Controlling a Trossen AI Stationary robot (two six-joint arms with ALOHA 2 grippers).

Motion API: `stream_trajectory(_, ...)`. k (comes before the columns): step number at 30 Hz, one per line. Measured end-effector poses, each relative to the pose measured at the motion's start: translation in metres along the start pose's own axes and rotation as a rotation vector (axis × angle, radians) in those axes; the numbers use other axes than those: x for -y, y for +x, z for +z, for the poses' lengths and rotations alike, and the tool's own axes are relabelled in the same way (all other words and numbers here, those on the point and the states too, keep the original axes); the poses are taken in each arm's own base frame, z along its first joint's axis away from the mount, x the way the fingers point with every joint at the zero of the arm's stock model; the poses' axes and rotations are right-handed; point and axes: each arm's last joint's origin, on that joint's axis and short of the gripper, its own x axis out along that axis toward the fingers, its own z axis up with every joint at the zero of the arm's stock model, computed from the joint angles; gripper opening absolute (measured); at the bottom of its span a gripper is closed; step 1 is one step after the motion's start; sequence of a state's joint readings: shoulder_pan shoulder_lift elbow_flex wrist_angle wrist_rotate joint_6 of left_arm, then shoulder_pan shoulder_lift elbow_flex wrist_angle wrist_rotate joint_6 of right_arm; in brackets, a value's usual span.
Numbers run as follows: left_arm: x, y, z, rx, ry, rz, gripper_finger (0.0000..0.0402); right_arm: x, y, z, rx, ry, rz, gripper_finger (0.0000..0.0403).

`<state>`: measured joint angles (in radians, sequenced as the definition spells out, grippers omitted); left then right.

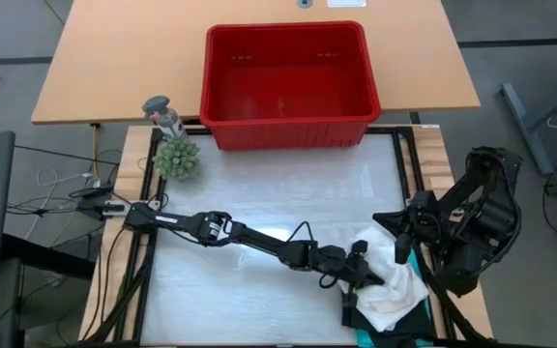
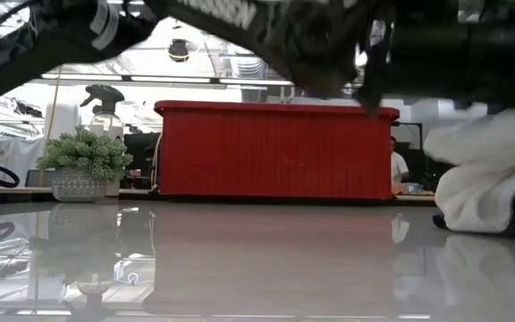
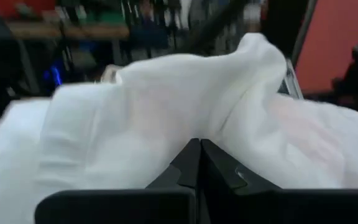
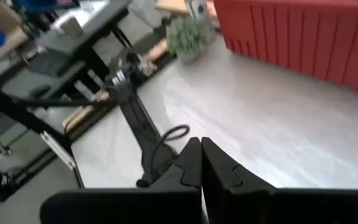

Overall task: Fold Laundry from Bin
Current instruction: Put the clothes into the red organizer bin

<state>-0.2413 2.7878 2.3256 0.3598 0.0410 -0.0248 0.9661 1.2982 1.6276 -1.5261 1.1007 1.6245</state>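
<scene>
The red bin (image 1: 288, 85) stands at the table's (image 1: 259, 193) far edge; the laundry (image 1: 392, 290) – white cloth atop black and teal – lies stacked at the near right corner; the left gripper (image 1: 364, 274), clenched on nothing, touches the white cloth; the right gripper (image 4: 201, 163), closed and empty, hangs beside the pile; 1 small plant (image 1: 177, 158) sits left of the bin.

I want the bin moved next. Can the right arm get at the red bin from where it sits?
Probably yes. The right gripper is shut, holds nothing and sits folded back at the table's right edge. The bare white tabletop lies between it and the red bin; the white garment pile lies off that line.
</scene>
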Motion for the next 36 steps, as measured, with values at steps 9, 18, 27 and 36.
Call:
stream_trajectory(9,-0.001,0.004,-0.032,-0.144,-0.054,-0.052,0.0,-0.004,0.02,-0.036,-0.353,0.017,-0.18,0.002)
stream_trajectory(18,-0.008,0.004,-0.029,-0.141,-0.074,-0.075,0.0,-0.02,0.016,-0.102,-0.847,0.134,-0.486,0.0019)
stream_trajectory(27,-0.011,0.003,-0.031,-0.169,-0.124,-0.12,0.0,-0.034,-0.01,-0.153,-1.095,0.241,-0.694,0.0018)
stream_trajectory(36,-0.016,0.002,-0.032,-0.183,-0.134,-0.141,0.0,-0.049,0.031,-0.221,-1.213,0.127,-0.78,0.0018)
